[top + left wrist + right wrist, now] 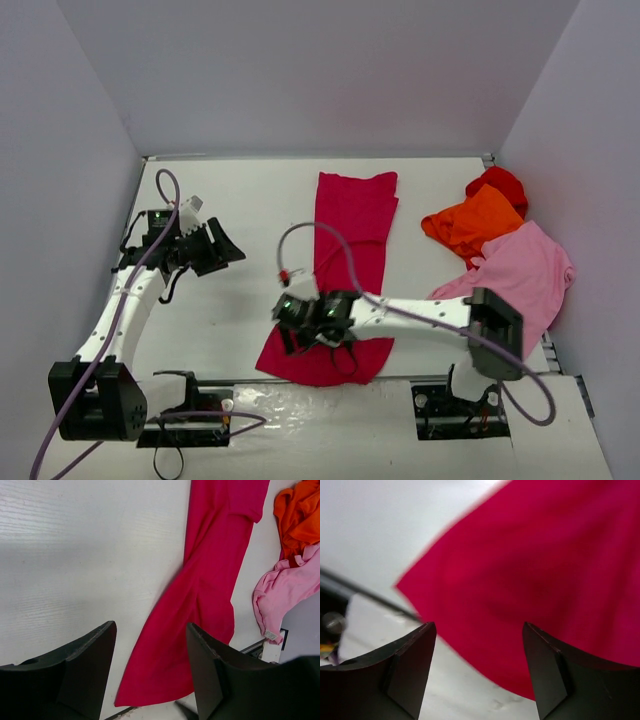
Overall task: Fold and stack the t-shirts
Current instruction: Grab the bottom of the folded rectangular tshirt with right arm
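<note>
A crimson-magenta t-shirt (345,260) lies folded into a long strip down the middle of the white table, its near end widening by the front edge. My right gripper (293,325) hovers over that near end's left corner, jaws open, nothing between them; in the right wrist view the cloth (545,570) lies below the fingers. My left gripper (222,247) stands open and empty off to the left, above bare table, the same shirt (210,590) ahead of it. At the far right lie the orange (470,222), red (500,183) and light pink (525,272) t-shirts, overlapping.
White walls enclose the table on three sides. The front edge has a metal rail (400,385) and the arms' bases with cables (190,420). The pink shirt (285,590) and orange shirt (300,517) show at the right of the left wrist view.
</note>
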Robot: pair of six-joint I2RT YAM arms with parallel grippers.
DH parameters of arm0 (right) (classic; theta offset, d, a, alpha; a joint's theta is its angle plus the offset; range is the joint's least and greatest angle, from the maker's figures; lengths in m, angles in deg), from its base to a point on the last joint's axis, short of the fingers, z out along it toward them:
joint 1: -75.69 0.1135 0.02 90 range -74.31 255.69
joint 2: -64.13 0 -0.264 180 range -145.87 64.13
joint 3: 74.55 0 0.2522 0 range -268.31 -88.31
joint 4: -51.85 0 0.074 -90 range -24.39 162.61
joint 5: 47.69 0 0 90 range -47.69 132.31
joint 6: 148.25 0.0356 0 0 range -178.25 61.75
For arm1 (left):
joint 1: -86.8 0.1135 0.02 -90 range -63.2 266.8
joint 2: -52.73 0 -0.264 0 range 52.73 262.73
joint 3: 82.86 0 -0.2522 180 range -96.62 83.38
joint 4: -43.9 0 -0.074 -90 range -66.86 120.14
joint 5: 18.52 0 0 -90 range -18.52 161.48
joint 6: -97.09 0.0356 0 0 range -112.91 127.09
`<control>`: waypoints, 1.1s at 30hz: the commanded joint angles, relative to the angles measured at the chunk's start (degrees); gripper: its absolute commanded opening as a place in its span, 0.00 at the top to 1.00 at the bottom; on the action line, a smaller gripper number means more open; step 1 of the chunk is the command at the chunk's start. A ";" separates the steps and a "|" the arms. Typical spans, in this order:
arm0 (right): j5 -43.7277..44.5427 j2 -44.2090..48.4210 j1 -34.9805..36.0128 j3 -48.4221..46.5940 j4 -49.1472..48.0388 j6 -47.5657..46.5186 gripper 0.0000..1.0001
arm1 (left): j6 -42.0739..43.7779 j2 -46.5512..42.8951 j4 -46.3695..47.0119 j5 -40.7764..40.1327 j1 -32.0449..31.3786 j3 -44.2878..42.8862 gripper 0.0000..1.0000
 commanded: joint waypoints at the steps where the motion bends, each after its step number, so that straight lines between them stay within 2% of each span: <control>1: 2.87 15.53 -8.60 14.39 5.23 10.74 0.35 | 1.29 -1.12 1.66 0.56 0.64 -2.64 0.46; 7: -0.30 24.03 -10.27 25.62 6.45 17.36 0.37 | -0.28 0.77 4.58 2.05 0.68 -2.08 0.46; 15: -0.79 25.68 -11.19 33.19 5.77 21.04 0.41 | 0.06 1.31 4.52 2.50 0.68 -2.95 0.46; 28: -0.34 31.82 -17.85 39.05 3.08 20.72 0.43 | -0.12 2.98 5.40 3.29 0.68 -3.48 0.46; 33: -1.00 28.12 -21.96 37.02 1.34 16.09 0.43 | -0.29 3.07 5.51 3.31 0.62 -3.72 0.46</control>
